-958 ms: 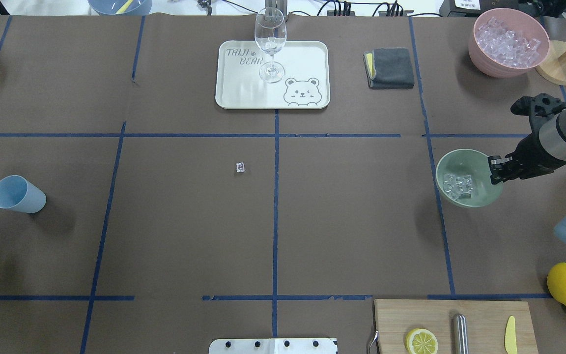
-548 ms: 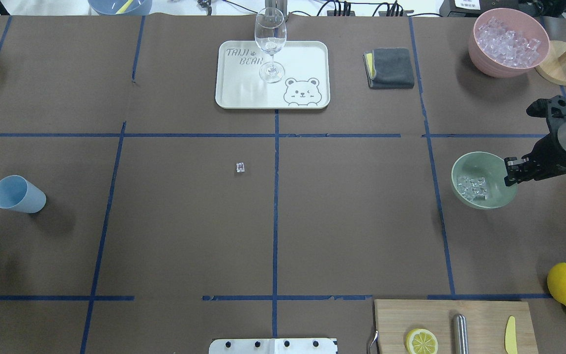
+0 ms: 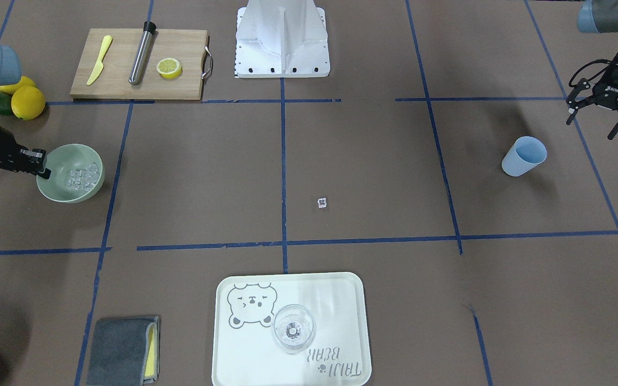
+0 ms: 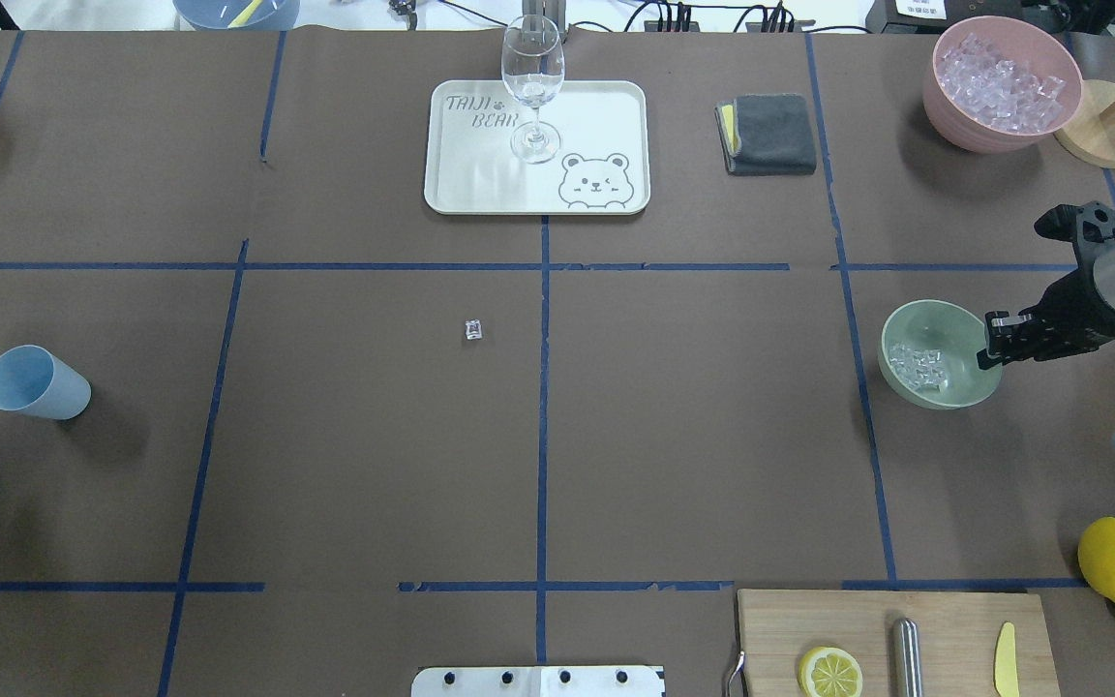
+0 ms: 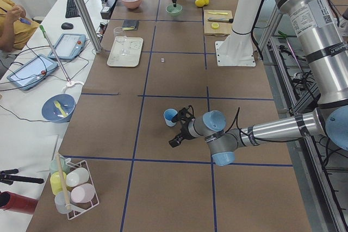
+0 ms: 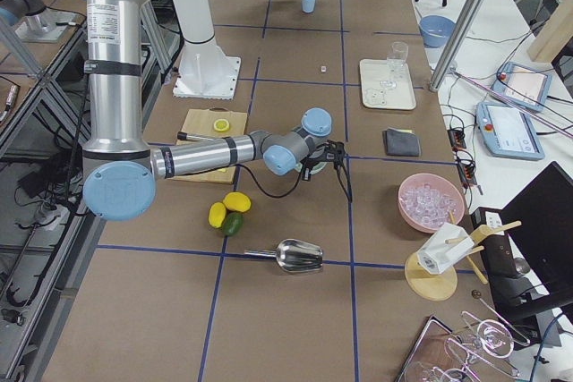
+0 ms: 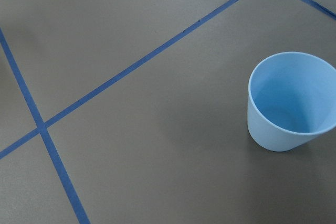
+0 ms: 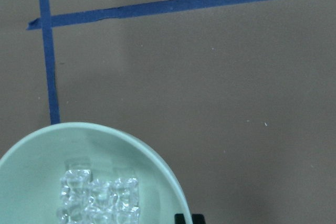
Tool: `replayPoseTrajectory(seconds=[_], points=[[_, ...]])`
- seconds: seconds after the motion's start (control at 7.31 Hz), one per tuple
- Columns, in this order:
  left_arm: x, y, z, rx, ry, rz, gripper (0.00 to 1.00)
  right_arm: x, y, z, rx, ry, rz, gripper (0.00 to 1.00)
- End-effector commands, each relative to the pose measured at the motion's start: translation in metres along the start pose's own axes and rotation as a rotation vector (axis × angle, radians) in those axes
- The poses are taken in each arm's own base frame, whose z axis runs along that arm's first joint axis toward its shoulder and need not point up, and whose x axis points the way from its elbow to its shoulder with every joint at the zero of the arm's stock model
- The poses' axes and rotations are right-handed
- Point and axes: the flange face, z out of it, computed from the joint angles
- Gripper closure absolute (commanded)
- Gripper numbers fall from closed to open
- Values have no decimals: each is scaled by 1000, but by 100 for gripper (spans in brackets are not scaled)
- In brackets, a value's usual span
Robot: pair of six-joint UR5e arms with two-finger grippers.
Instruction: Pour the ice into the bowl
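At the table's (image 4: 693,436) right end, the right gripper (image 4: 989,347) is closed on the rim of the bowl (image 4: 949,327), on the side away from the centre. The bowl therefore lies from the jaws toward the centre, with the ice (image 4: 917,367) inside it. One cube (image 4: 473,330) lies alone mid-table. Well apart, the left gripper (image 3: 601,124) hangs open near the blue cup (image 3: 523,156).

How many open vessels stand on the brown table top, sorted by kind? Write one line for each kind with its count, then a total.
Bowls: 2 (sage-green bowl, pink bowl)
Cups: 1 (blue cup)
Wine glasses: 1 (wine glass)
Total: 4
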Motion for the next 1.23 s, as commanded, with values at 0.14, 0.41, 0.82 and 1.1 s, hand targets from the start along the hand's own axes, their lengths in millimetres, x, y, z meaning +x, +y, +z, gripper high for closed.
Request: replayPoseTrajectory(seconds=[0.14, 0.41, 0.82, 1.1], points=[[-5, -1, -3, 8, -14, -8, 0, 3, -2, 7, -5, 2, 7, 97], [-5, -1, -3, 8, -14, -8, 0, 4, -1, 7, -7, 2, 7, 78], [-7, 0, -4, 8, -20, -12, 0, -4, -2, -4, 10, -14, 3, 0], [-13, -7, 12, -72, -50, -44, 0, 0, -10, -48, 85, -48, 16, 0]])
